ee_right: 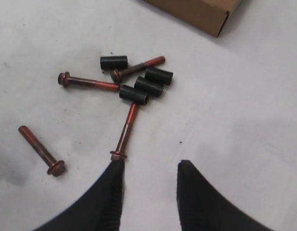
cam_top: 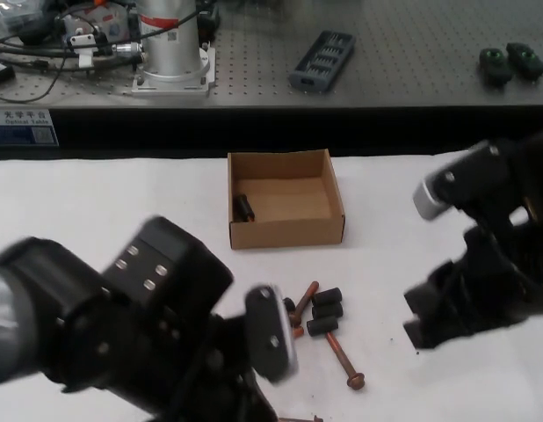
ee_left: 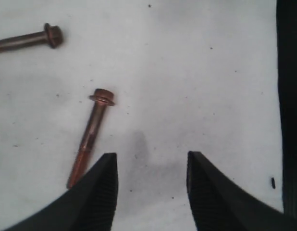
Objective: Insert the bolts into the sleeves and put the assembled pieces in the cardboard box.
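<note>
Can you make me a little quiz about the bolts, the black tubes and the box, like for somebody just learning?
1. True or false: the cardboard box already has a dark piece inside it.
2. Pick one: in the right wrist view, how many black sleeves lie outside the box? A) two B) four C) six
3. Fill in the gap: the left gripper is ____ (open or shut), with a bolt lying on the table close to one finger.

Key: 1 true; 2 B; 3 open.
</note>
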